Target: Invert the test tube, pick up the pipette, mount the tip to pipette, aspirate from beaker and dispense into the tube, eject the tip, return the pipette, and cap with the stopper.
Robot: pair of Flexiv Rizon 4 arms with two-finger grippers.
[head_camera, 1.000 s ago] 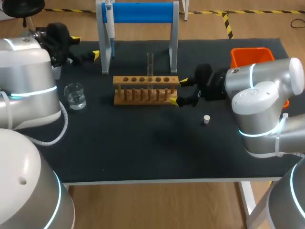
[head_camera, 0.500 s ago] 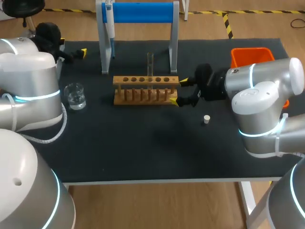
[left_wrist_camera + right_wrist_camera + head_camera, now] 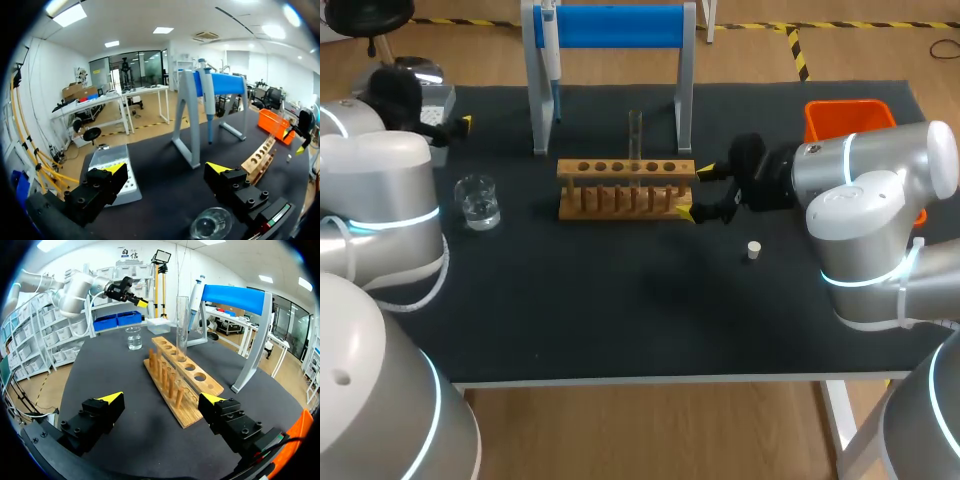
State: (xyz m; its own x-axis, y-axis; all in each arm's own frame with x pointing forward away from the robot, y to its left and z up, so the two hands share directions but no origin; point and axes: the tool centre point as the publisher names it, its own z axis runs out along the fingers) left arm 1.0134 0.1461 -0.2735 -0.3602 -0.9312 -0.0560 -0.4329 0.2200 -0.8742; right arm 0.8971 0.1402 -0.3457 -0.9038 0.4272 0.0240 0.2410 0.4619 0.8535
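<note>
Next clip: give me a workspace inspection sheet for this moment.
Surface: black mat covering the table.
Job's things: test tube upright in wooden rack; beaker with clear liquid, left of the rack; pipette hanging on blue stand; tip box at far left corner; stopper on the mat, right of the rack.
Clutter: orange bin at far right.
Tools: left tool open, empty, near the tip box; right tool open, empty, at the rack's right end.
Cables: white hose looping beside the left arm.
Surroundings: black stool and yellow-black floor tape beyond the table; shelving and desks around the room.
</note>
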